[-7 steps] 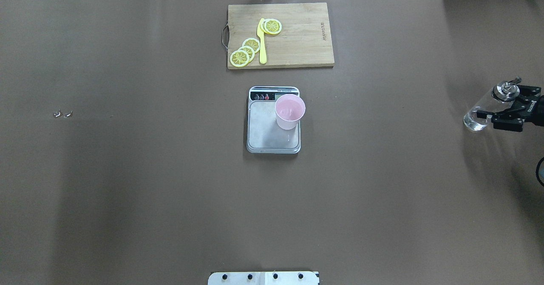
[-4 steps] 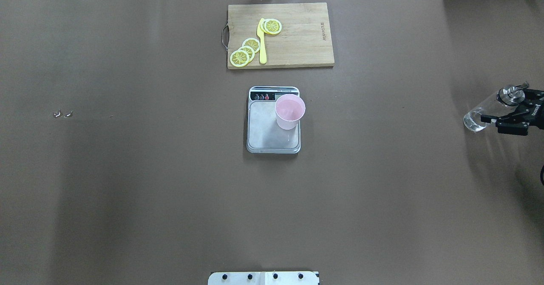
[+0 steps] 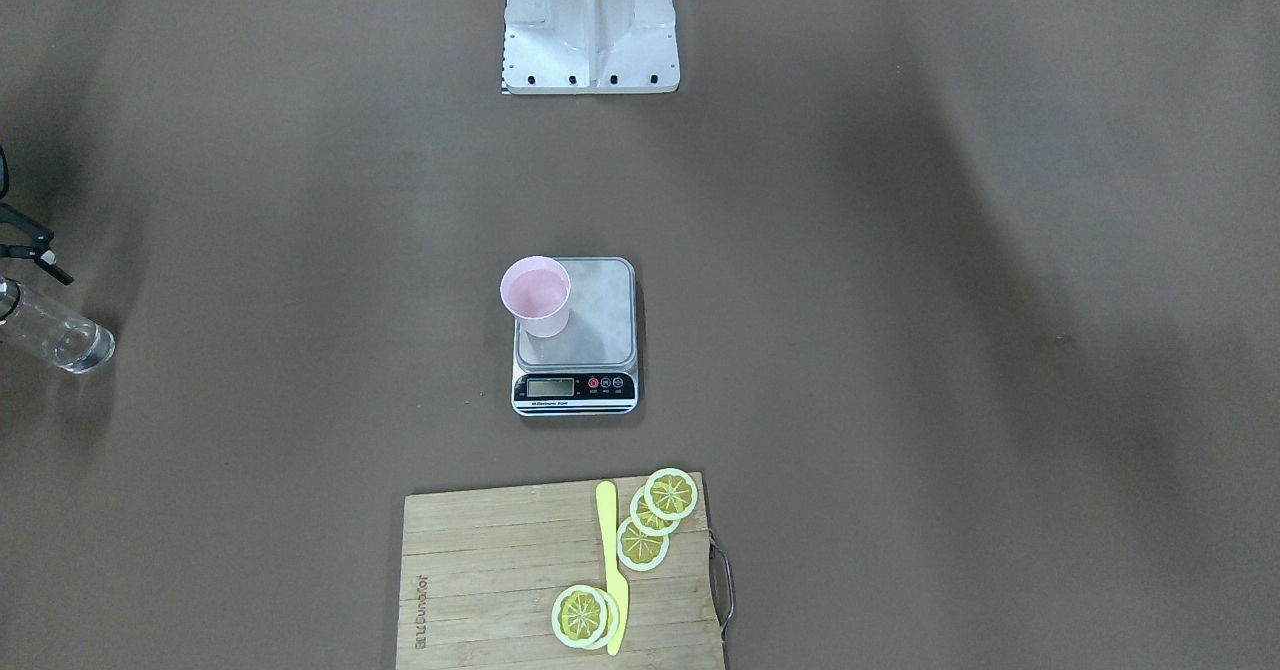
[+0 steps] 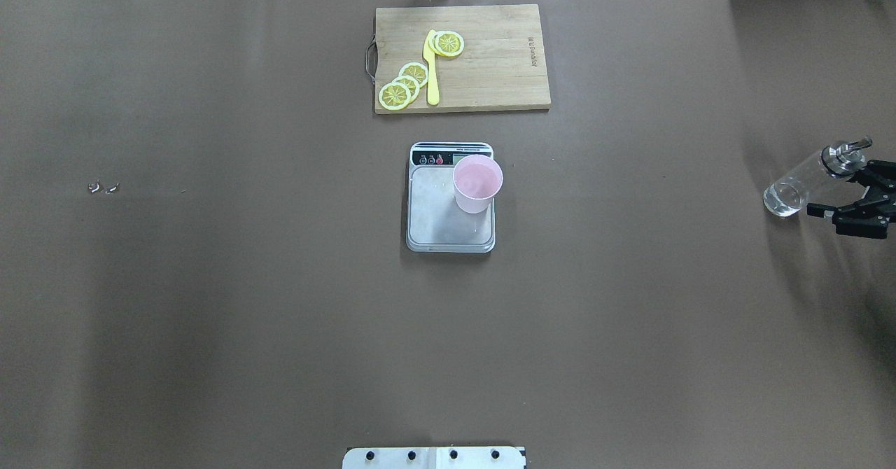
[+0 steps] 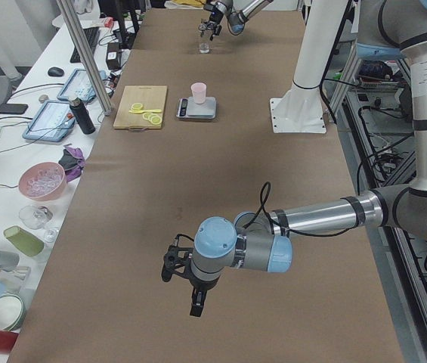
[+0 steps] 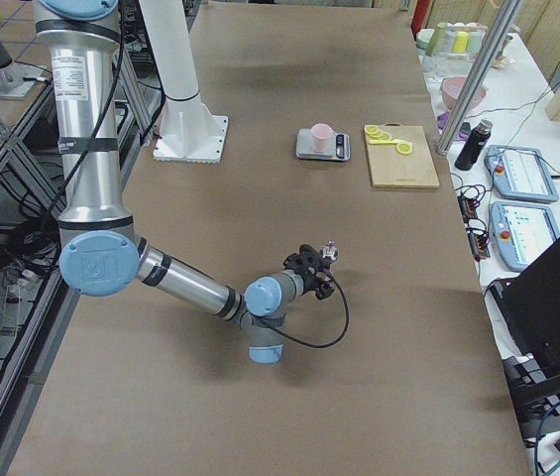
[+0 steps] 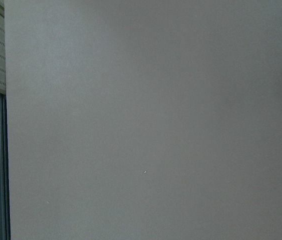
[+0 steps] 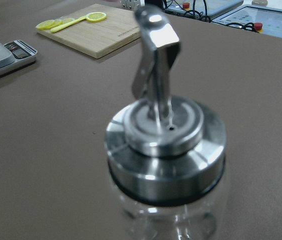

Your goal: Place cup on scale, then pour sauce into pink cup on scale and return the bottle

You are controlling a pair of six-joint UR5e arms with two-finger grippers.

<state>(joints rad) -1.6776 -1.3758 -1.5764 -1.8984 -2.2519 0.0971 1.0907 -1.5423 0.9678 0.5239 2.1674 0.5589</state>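
Brown table (image 4: 210, 315): scale (image 4: 437, 213), board (image 4: 490, 70), bottle (image 4: 805, 183)

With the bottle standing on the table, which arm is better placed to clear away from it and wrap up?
Right. The right gripper sits open beside the bottle at the table's right end, so it only needs to back off. The left arm is at the opposite end, far from it.

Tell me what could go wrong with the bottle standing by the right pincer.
The open right pincer sits close beside the slim bottle; a sideways swing might topple it. The cup stands at a corner of the scale, its rim past the platform edge in the overhead view, so a bump could tip it.
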